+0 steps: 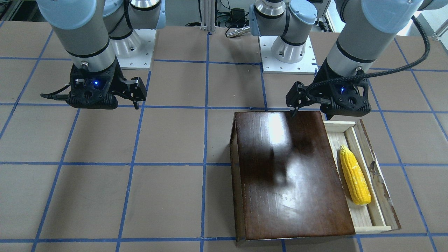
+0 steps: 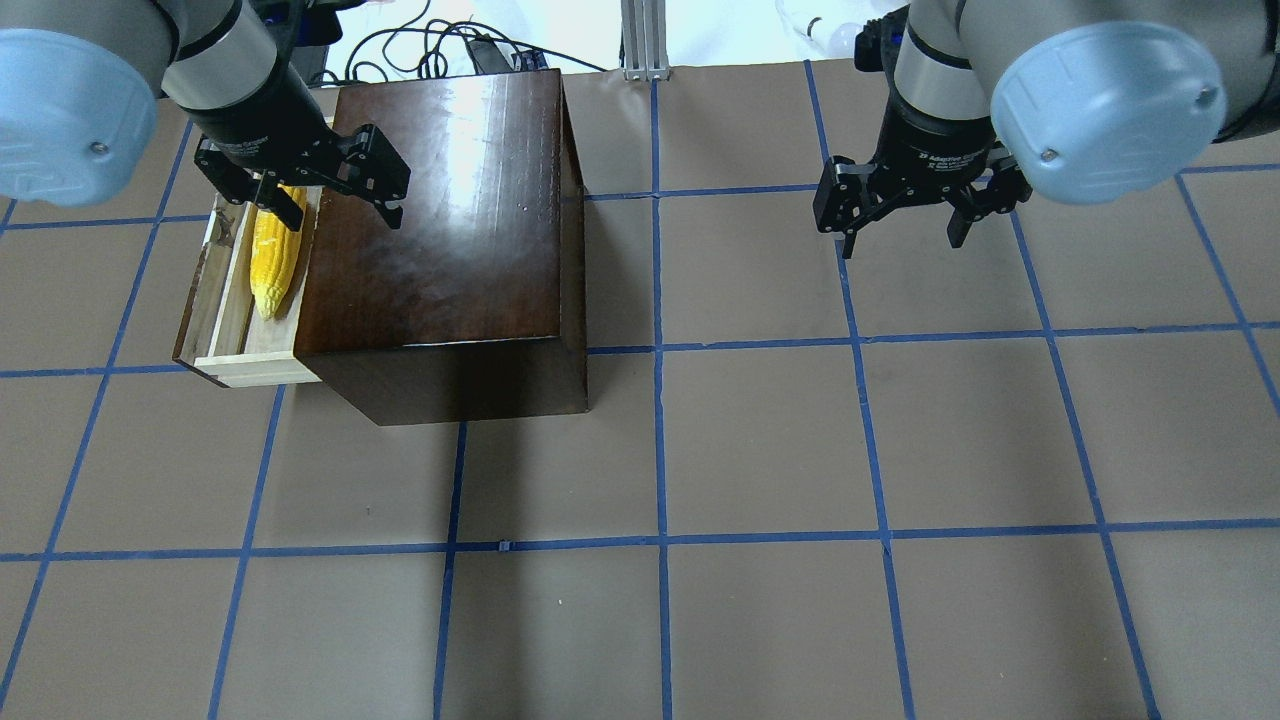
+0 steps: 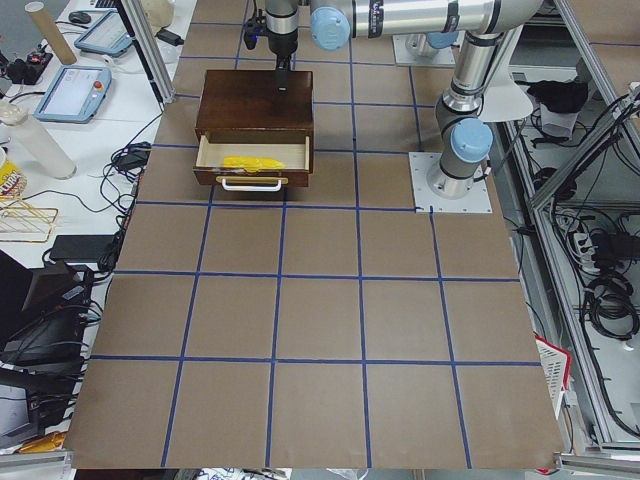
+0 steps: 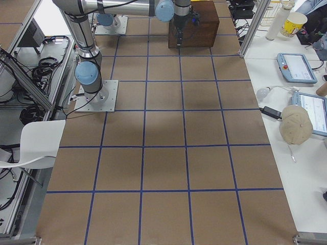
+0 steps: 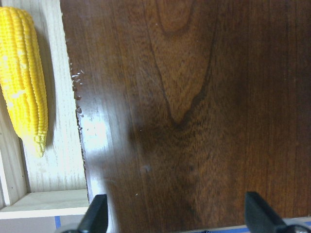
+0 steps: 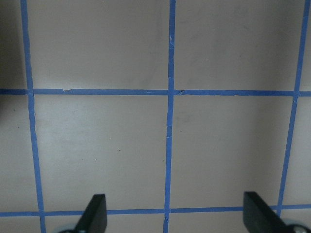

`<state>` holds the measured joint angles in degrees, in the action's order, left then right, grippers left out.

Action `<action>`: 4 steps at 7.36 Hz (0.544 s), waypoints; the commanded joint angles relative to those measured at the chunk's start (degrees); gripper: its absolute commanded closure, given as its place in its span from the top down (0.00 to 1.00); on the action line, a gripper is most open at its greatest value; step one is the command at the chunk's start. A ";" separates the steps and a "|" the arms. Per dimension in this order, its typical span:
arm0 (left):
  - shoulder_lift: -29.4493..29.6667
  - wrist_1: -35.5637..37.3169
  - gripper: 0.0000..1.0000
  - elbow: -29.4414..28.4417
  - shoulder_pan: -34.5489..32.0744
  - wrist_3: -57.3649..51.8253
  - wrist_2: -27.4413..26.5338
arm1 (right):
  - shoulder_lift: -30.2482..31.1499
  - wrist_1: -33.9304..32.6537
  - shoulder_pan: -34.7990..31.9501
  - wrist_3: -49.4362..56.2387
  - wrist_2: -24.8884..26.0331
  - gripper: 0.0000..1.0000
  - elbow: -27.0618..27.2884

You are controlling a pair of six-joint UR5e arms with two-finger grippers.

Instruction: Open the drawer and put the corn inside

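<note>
The glossy dark-brown box (image 1: pixel 290 175) stands on the table, also in the overhead view (image 2: pixel 450 200). Its drawer (image 1: pixel 364 218) is pulled out, pale wood inside (image 2: pixel 240 350); the whitish handle shows in the exterior left view (image 3: pixel 250 183). The yellow corn (image 1: pixel 354 180) lies lengthwise in the drawer (image 2: pixel 272 255) (image 5: pixel 24 82). My left gripper (image 2: pixel 325 205) is open and empty, hovering above the box top by the drawer-side edge (image 5: pixel 177 218). My right gripper (image 2: pixel 900 235) is open and empty above bare table, far from the box (image 6: pixel 175 218).
The table is brown with a blue tape grid (image 2: pixel 660 540). The two arm bases (image 1: pixel 136 49) (image 1: pixel 287 52) stand at the robot's edge. Cables (image 2: pixel 450 45) lie beyond the box. Side benches hold tablets (image 3: pixel 75 90) and a cap (image 4: pixel 295 125).
</note>
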<state>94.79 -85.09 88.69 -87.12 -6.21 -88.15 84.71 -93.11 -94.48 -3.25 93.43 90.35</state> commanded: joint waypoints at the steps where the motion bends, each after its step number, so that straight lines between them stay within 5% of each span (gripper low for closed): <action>1: -1.09 -0.34 1.00 0.17 -0.07 -0.91 0.17 | 0.02 0.04 0.00 0.00 0.00 1.00 0.00; 4: -1.53 -1.39 1.00 0.43 -0.07 -0.91 0.00 | 0.02 0.04 0.00 0.00 0.00 1.00 0.00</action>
<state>93.61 -85.94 89.09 -87.18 -7.10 -88.04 84.71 -93.14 -94.48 -3.25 93.43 90.35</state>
